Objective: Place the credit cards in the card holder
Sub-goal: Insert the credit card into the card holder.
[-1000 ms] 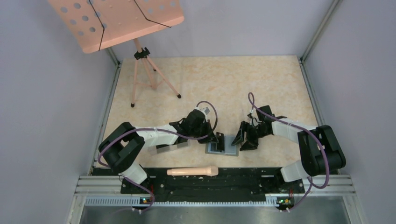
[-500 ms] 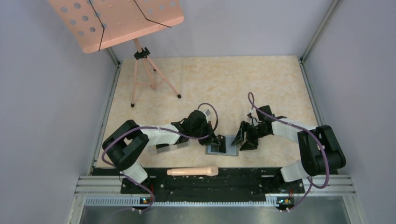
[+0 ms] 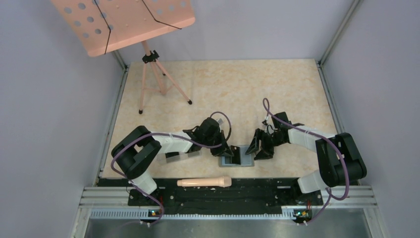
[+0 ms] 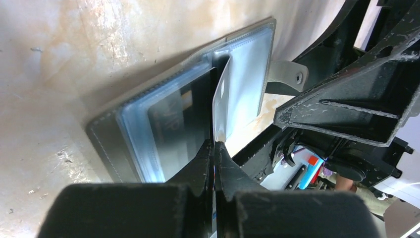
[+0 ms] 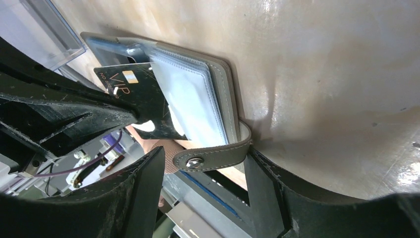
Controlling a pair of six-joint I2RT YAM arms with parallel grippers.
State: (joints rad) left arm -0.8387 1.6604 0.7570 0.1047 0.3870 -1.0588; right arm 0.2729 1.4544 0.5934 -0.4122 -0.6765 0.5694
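Step in hand: sliding a card into the wallet. Insertion not done.

Left gripper point(image 4: 214, 148) pinched tight on a black card point(image 5: 132, 95), gripping it by one edge. The card stands tilted over the open wallet point(image 5: 225, 106), its low corner overlapping the clear sleeves point(image 5: 190, 101). Can't tell if that corner has entered a pocket. The left wrist view sees the card almost edge-on, right at the fold.

The wallet lies open and flat on the table point(image 3: 223, 89), between the two arms near the front edge. A dark rectangle shows in the left-side sleeve in the left wrist view — maybe a card already seated, maybe a reflection, can't tell.

Right gripper point(image 3: 258, 147) has its jaws spread, one either side of the snap tab point(image 5: 213, 156), gripping nothing. It looks placed to brace the wallet; contact unclear.

A clear box point(image 5: 44, 25) sits just past the wallet, not involved.

Next move, as I judge it: line the card's leading edge up with a sleeve mouth and lower the tilt so it runs along the pocket. Then push in while the right side keeps the wallet from sliding, and let go once it is seated. Risk — the card catches on a sleeve lip or drags the wallet along.
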